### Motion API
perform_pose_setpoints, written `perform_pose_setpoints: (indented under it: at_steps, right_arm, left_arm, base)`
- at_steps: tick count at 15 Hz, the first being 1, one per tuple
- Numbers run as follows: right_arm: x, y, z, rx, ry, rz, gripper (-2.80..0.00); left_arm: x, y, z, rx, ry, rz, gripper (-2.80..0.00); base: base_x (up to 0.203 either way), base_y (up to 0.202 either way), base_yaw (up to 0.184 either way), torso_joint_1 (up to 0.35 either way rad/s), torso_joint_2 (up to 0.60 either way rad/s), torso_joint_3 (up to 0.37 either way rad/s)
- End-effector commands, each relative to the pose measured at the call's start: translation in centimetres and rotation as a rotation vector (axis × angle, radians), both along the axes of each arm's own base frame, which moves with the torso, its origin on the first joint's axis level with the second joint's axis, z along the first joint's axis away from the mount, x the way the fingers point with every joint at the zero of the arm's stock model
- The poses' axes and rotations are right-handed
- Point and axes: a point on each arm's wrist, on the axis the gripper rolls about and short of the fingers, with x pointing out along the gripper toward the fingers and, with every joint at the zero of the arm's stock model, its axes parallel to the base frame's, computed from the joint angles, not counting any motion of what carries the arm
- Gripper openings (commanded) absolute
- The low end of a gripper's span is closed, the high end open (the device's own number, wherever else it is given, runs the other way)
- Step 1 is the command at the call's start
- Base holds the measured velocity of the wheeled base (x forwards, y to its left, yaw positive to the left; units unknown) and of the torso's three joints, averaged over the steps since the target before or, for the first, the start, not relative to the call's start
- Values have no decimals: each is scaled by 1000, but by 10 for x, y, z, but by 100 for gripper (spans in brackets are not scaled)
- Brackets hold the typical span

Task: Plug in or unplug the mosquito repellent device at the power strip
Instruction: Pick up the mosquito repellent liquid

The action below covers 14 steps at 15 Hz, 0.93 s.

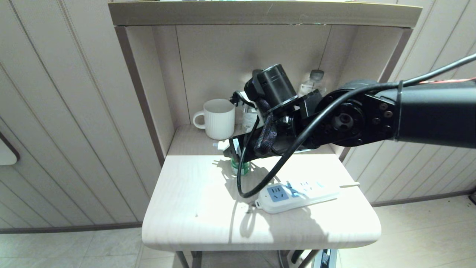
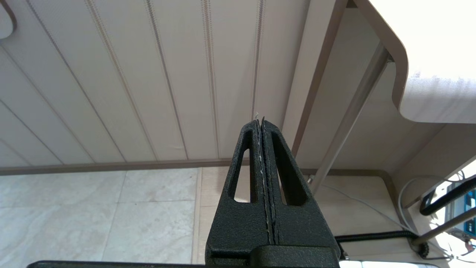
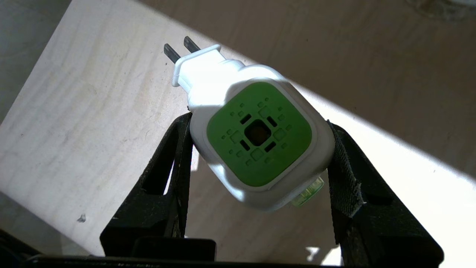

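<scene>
No readable writing on mosquito repellent device (image 3: 259,136)

On the table (image 1: 193,208) stood 1 power strip (image 1: 297,195), 1 white mug (image 1: 218,118) and 2 clear bottles (image 1: 314,83) behind; 1 mosquito repellent device was in my right gripper.
</scene>
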Motion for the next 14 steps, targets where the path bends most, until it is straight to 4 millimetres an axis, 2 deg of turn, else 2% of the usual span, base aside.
perform_pose_setpoints:
  at_steps: [1, 4, 12, 14]
  right_arm:
    - [-3, -6, -2, 42, 45, -49, -280]
    - [-4, -7, -9, 76, 94, -96, -280]
    - [-19, -18, 5, 82, 45, -134, -280]
    - [-18, -17, 8, 101, 18, -144, -280]
  left_arm:
    - [0, 0, 0, 0, 1, 1, -280]
    - [0, 0, 0, 0, 3, 1, -280]
    - [0, 0, 0, 0, 3, 1, -280]
    - [0, 0, 0, 0, 3, 1, -280]
  base:
    - [0, 0, 0, 0, 0, 0]
    - [0, 0, 0, 0, 0, 0]
    - [0, 0, 0, 0, 0, 0]
    - [0, 0, 0, 0, 0, 0]
